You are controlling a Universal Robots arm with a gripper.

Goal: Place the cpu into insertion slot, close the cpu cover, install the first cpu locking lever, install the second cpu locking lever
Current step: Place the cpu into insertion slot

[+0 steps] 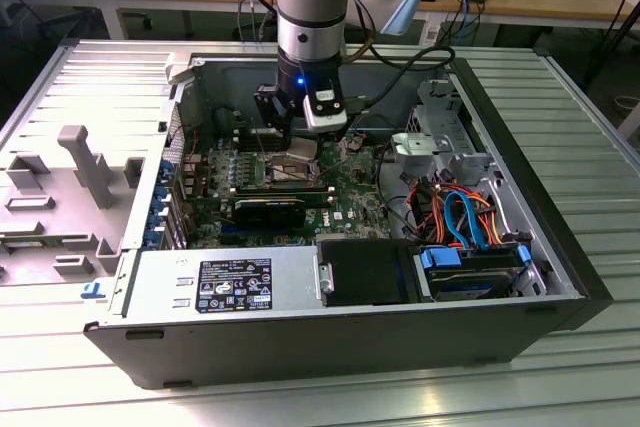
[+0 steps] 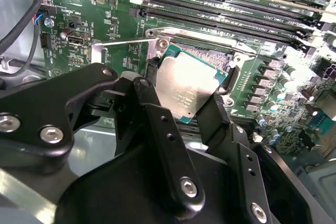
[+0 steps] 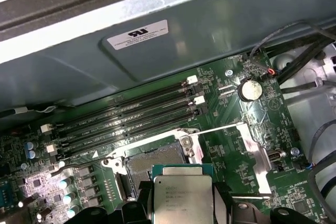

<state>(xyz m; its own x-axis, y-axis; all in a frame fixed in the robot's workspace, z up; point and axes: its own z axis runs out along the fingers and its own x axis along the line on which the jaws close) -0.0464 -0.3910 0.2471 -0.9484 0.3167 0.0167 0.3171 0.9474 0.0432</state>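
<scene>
Where the chip sits: the chip (image 2: 186, 85) is off the board, pinched by two opposite edges with its metal top showing in both wrist views. It is just short of the socket and not yet in it.
Gripper: the gripper (image 2: 178, 100) is clamped on the chip; a grip on the edges leaves the underside free, which suits lowering it flat.
Socket: the socket (image 3: 156, 162) lies bare, its dark recess showing beside the chip's edge in the first wrist view; nothing rests in it.
Cover: the cover (image 3: 256, 150) is swung up and away to one side of the socket, probably so that the recess is open from above.
Board: the green board (image 3: 220, 111) carries the socket, with the long memory slots (image 3: 131, 116) just beside it and apart from the chip.
Case: the open case (image 1: 300, 337) lies on its side, so the board faces up toward the arm. It holds the board, a black card (image 1: 270, 209), a grey power box (image 1: 220, 282), a drive with blue clips (image 1: 470, 272) and a bundle of orange and blue cables (image 1: 460, 209).
</scene>
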